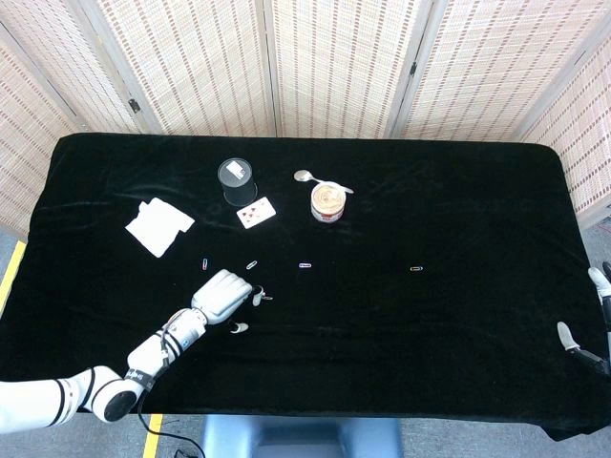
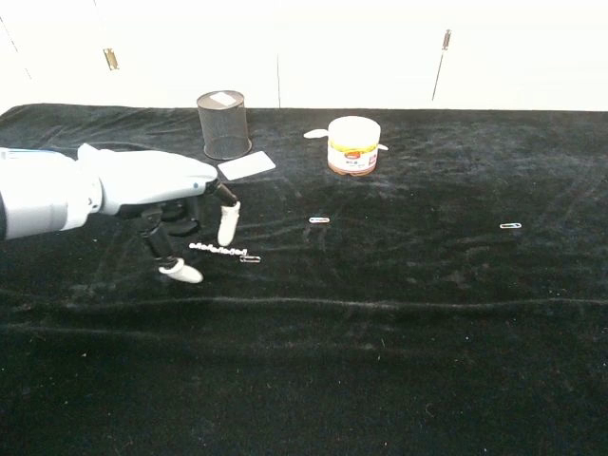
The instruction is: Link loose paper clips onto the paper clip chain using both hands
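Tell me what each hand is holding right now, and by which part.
Nothing is held. The left hand hovers with fingers spread over the chain, which lies on the cloth. The right hand sits at the table's edge, empty.

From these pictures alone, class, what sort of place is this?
Probably an indoor test or demonstration room, not a home: a table draped in black cloth, woven folding screens behind it, and scattered props such as a mesh cup.

Short silver paper clip chain (image 2: 224,252) flat among scattered loose clips (image 2: 319,220).
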